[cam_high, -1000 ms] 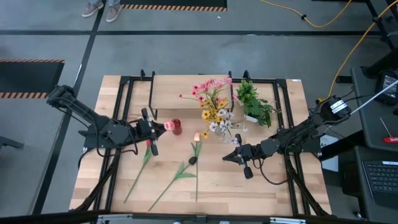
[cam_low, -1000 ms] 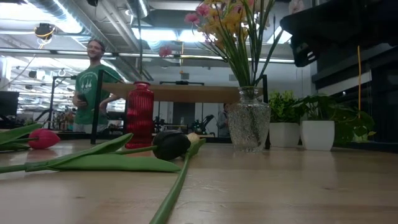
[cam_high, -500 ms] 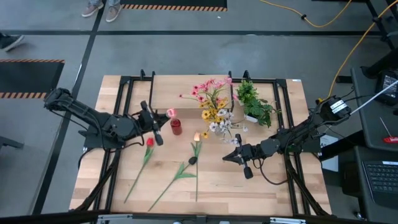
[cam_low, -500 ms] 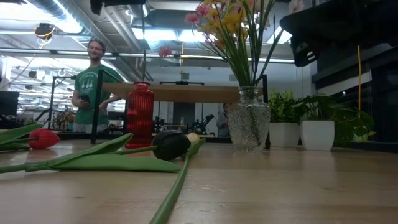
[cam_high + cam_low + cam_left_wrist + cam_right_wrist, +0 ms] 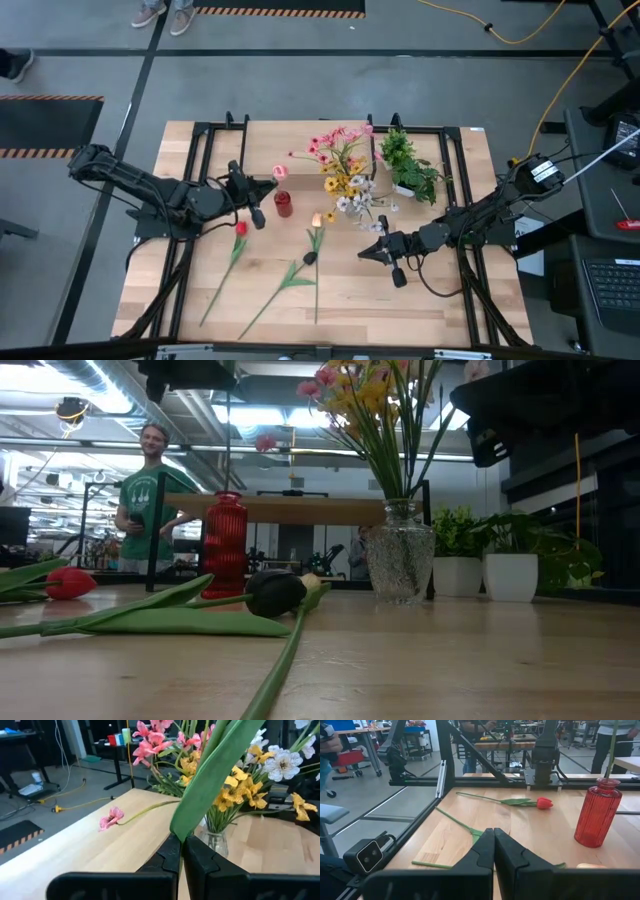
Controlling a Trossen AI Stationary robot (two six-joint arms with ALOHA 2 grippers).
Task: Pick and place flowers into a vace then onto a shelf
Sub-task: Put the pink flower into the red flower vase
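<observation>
My left gripper [image 5: 258,197] hovers beside the red ribbed vase [image 5: 284,206] and is shut on a pink-bloomed flower [image 5: 280,172]. In the low view the flower's thin stem [image 5: 228,450] runs straight down to the vase's mouth [image 5: 226,495]. A red tulip [image 5: 240,228], a peach tulip [image 5: 317,219] and a dark-budded flower [image 5: 310,258] lie flat on the table. A bouquet [image 5: 345,165] stands in a glass vase [image 5: 400,555] by the shelf [image 5: 290,148]. My right gripper [image 5: 368,252] is shut and waits near the table's middle right. My left gripper pinches the flower's broad green leaf and stem [image 5: 192,820] between its two shut fingers [image 5: 197,862], coming level from the table's left. The flower is lifted clear and stands about upright. Its bloom is above the fingers and its stem reaches down to the red vase's mouth.
A leafy plant in a white pot [image 5: 410,170] sits by the shelf's right end. Black frame rails [image 5: 195,180] run along the table's sides. A person [image 5: 150,490] stands in the room beyond the table. Bare tabletop [image 5: 400,310] lies toward the near edge.
My left gripper has moved slightly down and toward the far edge, keeping the pink flower's stem over the red vase's mouth. The flower is still about upright, and in the low view the gripper has come into sight over the vase.
</observation>
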